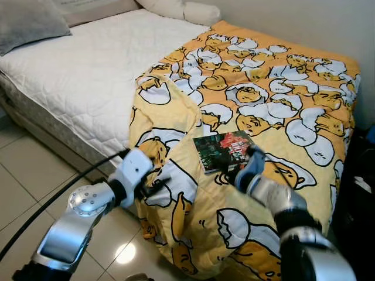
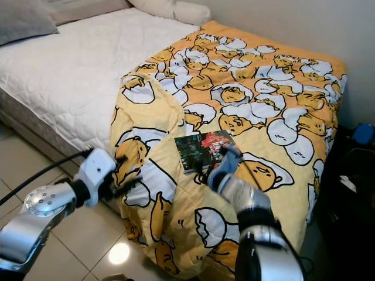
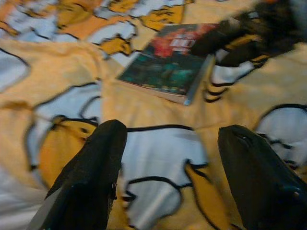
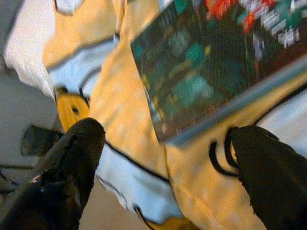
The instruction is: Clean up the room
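On the bed's foot end, a book [image 1: 224, 151] w/ dark green-and-red cover lies flat on the yellow egg-print blanket [image 1: 281, 93], near the blanket's floor-side edge.

Right gripper [image 4: 163, 158]: fingers spread wide, tips hovering near the book's near corner, one either side of it per right wrist view. Not yet closed on anything.

Left gripper [image 3: 168, 172]: fingers also spread, empty, hovering over the blanket fold near the bed edge, apart from the book.

Risk assessment (judgement):
- Book is thin and flat on soft fabric. Fingers may pinch blanket along w/ the cover, dragging fabric up.
- Corner-only grip: book may pivot, fan open or slip out once lifted.
- Downward push may press the book into the mattress [image 1: 76, 76] instead of getting under it.
- Blanket overhangs toward the tiled floor [image 1: 23, 175]; a nudge could slide the book off the edge.
- Left arm cable [image 1: 53, 196] runs near the bed edge; snag possible.

Containers: none identifiable. Dark objects beside the bed at the robot's right cannot be made out. Pillows [image 1: 181, 9] sit at the head end.
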